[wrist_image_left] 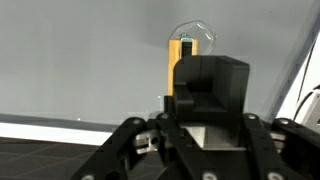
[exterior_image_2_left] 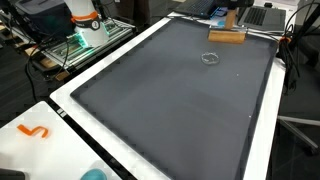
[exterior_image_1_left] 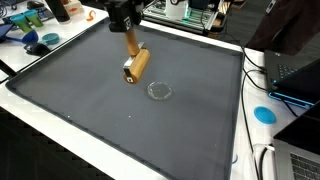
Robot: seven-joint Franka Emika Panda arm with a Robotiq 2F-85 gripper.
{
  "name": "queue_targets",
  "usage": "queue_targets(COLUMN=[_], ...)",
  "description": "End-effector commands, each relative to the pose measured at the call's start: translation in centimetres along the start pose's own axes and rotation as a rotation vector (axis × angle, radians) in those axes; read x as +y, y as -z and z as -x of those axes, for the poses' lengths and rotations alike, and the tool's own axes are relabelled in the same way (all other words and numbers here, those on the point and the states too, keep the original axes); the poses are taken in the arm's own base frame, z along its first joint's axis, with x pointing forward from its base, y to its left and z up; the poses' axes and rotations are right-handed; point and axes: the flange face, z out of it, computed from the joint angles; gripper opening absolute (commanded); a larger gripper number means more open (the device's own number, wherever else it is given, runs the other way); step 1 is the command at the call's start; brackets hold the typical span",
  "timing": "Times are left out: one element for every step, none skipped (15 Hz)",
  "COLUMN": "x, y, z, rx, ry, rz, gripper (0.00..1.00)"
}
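Note:
My gripper (exterior_image_1_left: pixel 127 30) comes down from the far edge of the dark grey mat (exterior_image_1_left: pixel 90 100). It is shut on the upper end of a long wooden roller (exterior_image_1_left: pixel 138 63), whose black-tipped lower end hangs above the mat. In the wrist view the black fingers (wrist_image_left: pixel 210 85) stand together, and the yellow side of the wooden roller (wrist_image_left: pixel 174 65) runs away from them. A small clear ring-shaped lid (exterior_image_1_left: pixel 159 90) lies flat on the mat just beyond the roller's tip. In an exterior view the wooden roller hangs near the mat's far corner, with the clear lid (exterior_image_2_left: pixel 210 58) beside it.
A white table rim (exterior_image_1_left: pixel 60 125) frames the mat. Blue items and clutter (exterior_image_1_left: pixel 40 40) lie at one far corner. Cables and a laptop (exterior_image_1_left: pixel 300 75) sit along one side, with a blue disc (exterior_image_1_left: pixel 264 114) near them. An orange hook (exterior_image_2_left: pixel 33 131) lies on the white surface.

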Motion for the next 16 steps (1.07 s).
queue_targets(x=[0.8, 1.0, 1.2, 1.4, 1.6, 1.8, 2.0, 2.1, 2.1, 2.1, 2.1, 2.0, 1.9, 1.9, 1.8, 1.8], y=[-0.2, -0.4, -0.7, -0.9, -1.1, -1.4, -1.5, -1.7, -1.8, -2.0, -2.1, -2.3, -2.4, -2.6, -2.7, -2.8], z=[2.5, 2.9, 3.3, 3.8, 4.2, 4.7, 5.1, 5.6, 6.1, 6.5, 7.0, 7.4, 7.8, 8.2, 8.5, 8.9], rx=[0.030, 0.037, 0.044, 0.051, 0.059, 0.065, 0.071, 0.076, 0.082, 0.087, 0.093, 0.096, 0.101, 0.106, 0.110, 0.115], ry=[-0.067, -0.078, -0.090, -0.104, -0.114, -0.127, -0.137, -0.147, -0.156, -0.163, -0.171, -0.178, -0.185, -0.190, -0.194, -0.198], rz=[-0.048, -0.055, -0.063, -0.069, -0.073, -0.078, -0.084, -0.087, -0.090, -0.091, -0.093, -0.092, -0.092, -0.094, -0.094, -0.096], gripper=[0.23, 0.23, 0.23, 0.23, 0.23, 0.23, 0.23, 0.23, 0.23, 0.23, 0.23, 0.23, 0.23, 0.23, 0.23, 0.23])
